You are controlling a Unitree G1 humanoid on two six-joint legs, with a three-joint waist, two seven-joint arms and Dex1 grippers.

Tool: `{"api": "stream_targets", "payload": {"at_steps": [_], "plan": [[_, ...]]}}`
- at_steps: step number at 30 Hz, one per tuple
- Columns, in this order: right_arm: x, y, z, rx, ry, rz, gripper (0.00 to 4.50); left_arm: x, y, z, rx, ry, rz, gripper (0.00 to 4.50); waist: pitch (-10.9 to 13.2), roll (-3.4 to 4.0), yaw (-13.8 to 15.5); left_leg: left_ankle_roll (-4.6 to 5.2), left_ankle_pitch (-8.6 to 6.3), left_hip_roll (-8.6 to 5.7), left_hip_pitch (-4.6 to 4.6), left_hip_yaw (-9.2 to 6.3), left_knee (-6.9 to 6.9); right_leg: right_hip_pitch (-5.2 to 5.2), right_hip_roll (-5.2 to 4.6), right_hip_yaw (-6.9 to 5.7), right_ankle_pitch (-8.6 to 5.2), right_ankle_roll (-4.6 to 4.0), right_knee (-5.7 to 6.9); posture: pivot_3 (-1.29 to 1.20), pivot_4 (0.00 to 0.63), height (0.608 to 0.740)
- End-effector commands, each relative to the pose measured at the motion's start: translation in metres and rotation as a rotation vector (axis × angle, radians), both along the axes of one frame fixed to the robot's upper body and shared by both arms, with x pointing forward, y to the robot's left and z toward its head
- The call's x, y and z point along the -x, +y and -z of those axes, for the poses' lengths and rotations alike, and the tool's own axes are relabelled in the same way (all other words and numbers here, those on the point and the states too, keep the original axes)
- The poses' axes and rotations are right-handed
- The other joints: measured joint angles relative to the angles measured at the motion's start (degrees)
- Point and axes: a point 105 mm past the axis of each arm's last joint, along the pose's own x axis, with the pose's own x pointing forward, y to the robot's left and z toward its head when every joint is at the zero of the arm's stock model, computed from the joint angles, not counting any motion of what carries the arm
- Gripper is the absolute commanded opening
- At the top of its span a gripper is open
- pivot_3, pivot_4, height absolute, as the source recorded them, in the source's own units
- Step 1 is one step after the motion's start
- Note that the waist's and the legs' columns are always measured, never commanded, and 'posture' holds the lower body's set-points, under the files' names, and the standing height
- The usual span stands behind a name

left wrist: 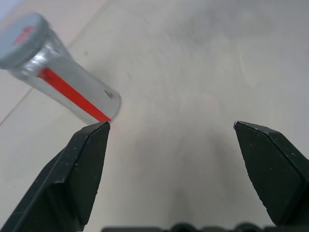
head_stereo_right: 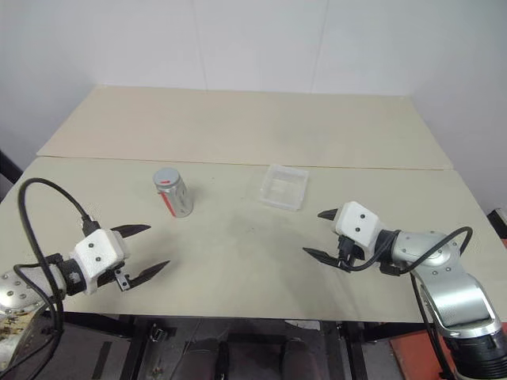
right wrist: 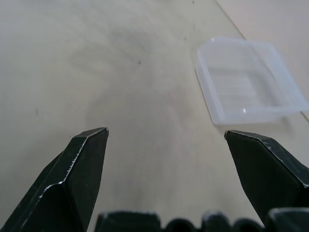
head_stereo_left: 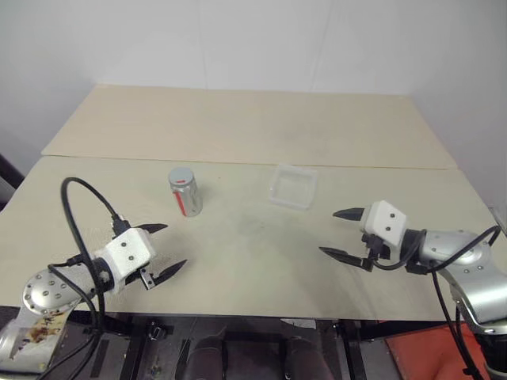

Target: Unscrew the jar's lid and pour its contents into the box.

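Clearly the left gripper (head_stereo_left: 162,249) and right gripper (head_stereo_left: 342,233) gape wide, empty, apparently touching nothing.

A big table (head_stereo_left: 261,253) with a light wood top stands here. A second table (head_stereo_left: 253,127) of the same light wood stands just behind it, and their long edges touch, making a thin straight line from side to side. The near table top has some faint grey smudges around its middle and a few tiny dark specks. Behind the far table is a plain white wall (head_stereo_left: 253,39). Past the near table's right front corner, low down, there is a bit of red-orange floor (head_stereo_left: 412,352).
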Motion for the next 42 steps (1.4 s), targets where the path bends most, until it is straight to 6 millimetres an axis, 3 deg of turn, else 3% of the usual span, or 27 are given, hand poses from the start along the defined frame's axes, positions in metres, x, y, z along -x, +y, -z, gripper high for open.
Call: {"api": "stream_targets", "payload": {"at_steps": [1,8,12,16,23,34,42], "plan": [[0.007,0.007,-0.014,-0.045,-0.069,-0.06,4.5,0.0,0.014,-0.012,0.057,-0.087,-0.056,4.47,0.0,0.0,-0.1,0.0,0.0,0.0,0.0,0.0,0.0,0.0,0.01,0.0,0.0,0.0,0.01,0.0,0.15,0.74],[0.004,0.011,-0.01,-0.042,-0.061,-0.047,4.5,-0.002,0.019,0.001,0.133,-0.119,-0.114,4.47,0.0,0.0,0.2,0.0,0.0,-0.01,0.01,0.0,0.01,0.04,-0.01,-0.01,0.0,0.0,0.01,0.0,0.15,0.74],[0.0,0.019,-0.01,-0.073,-0.064,-0.032,4.5,-0.02,0.019,0.004,0.221,-0.244,-0.236,4.47,0.0,0.0,0.3,0.0,0.0,-0.03,0.03,-0.01,0.02,0.07,-0.03,0.0,0.02,0.0,0.0,0.0,0.15,0.74],[-0.001,0.032,-0.01,-0.103,-0.072,-0.036,4.5,-0.035,0.007,0.013,0.413,-0.34,-0.324,4.47,-0.1,-0.06,0.3,0.0,0.01,-0.08,0.04,-0.05,0.05,0.15,-0.04,0.0,0.08,0.07,-0.01,0.0,0.15,0.74],[0.002,0.045,-0.01,-0.138,-0.075,-0.026,4.5,-0.055,-0.002,0.038,0.421,-0.412,-0.432,4.47,-0.1,-0.08,0.2,0.0,0.01,-0.1,0.02,-0.07,0.05,0.13,-0.04,0.01,0.13,0.11,-0.01,0.0,0.15,0.74],[0.003,0.048,-0.012,-0.138,-0.082,-0.006,4.5,-0.08,-0.018,0.043,0.459,-0.469,-0.434,4.47,-0.1,-0.09,0.3,0.0,0.01,-0.11,0.0,-0.06,0.06,0.13,-0.06,0.0,0.17,0.16,-0.03,0.0,0.15,0.74],[0.001,0.047,-0.014,-0.132,-0.096,0.017,4.5,-0.098,-0.028,0.035,0.505,-0.514,-0.445,4.47,-0.2,0.1,0.9,0.03,0.06,-0.18,0.04,-0.1,0.06,0.21,-0.11,-0.02,0.2,0.21,-0.01,0.0,0.15,0.74]]}}
